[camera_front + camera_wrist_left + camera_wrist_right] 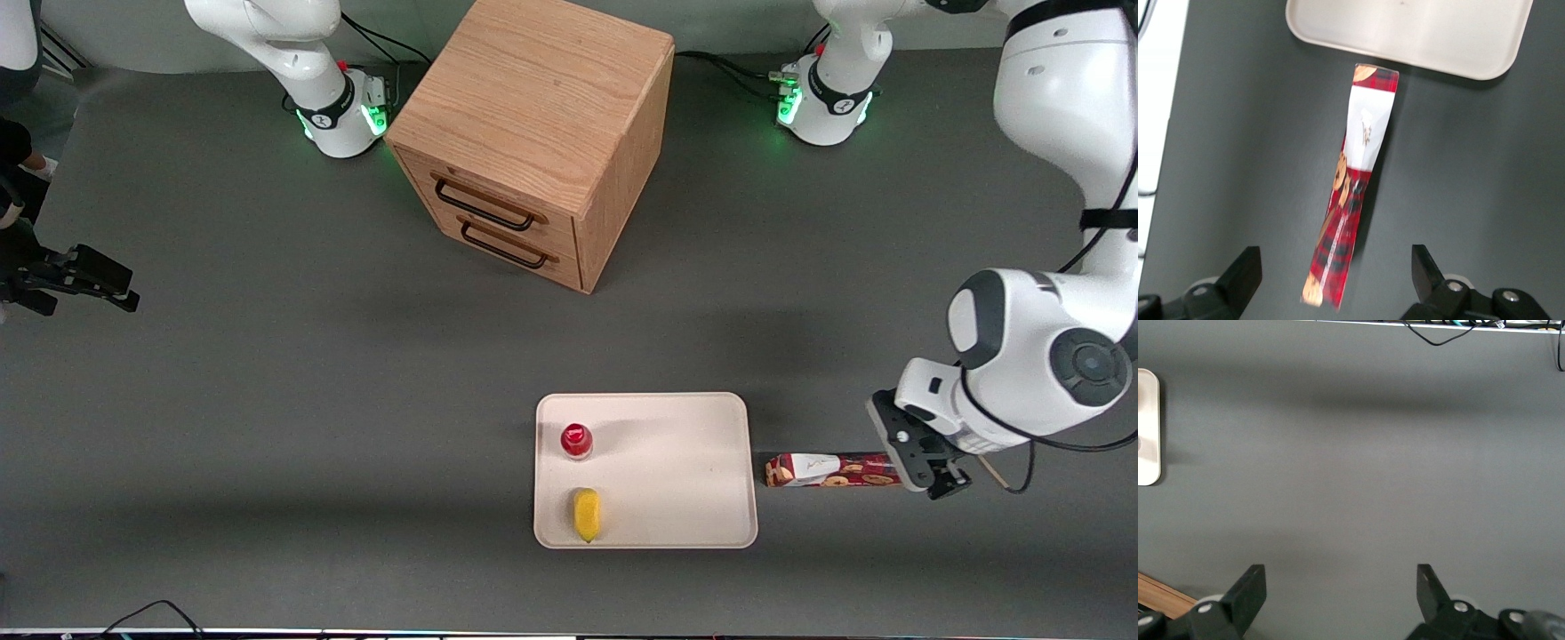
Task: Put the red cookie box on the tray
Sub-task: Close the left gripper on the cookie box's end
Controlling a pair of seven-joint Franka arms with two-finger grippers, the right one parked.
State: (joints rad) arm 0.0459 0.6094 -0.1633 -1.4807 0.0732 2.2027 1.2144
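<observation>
The red cookie box (831, 470) lies flat on the grey table just beside the tray (676, 462), toward the working arm's end. It is a long dark-red carton with tan cookies and a white patch (1366, 127) near the end closest to the tray (1418, 33). The left arm's gripper (920, 458) hangs over the box's end farthest from the tray. Seen from the left wrist, the gripper (1336, 273) is open, its fingers (1245, 273) spread wide on either side of that end of the box (1355, 180), not touching it.
On the tray stand a small red-capped bottle (576, 440) and a yellow item (586, 514), both at the tray's end away from the box. A wooden drawer cabinet (533, 133) sits farther from the front camera.
</observation>
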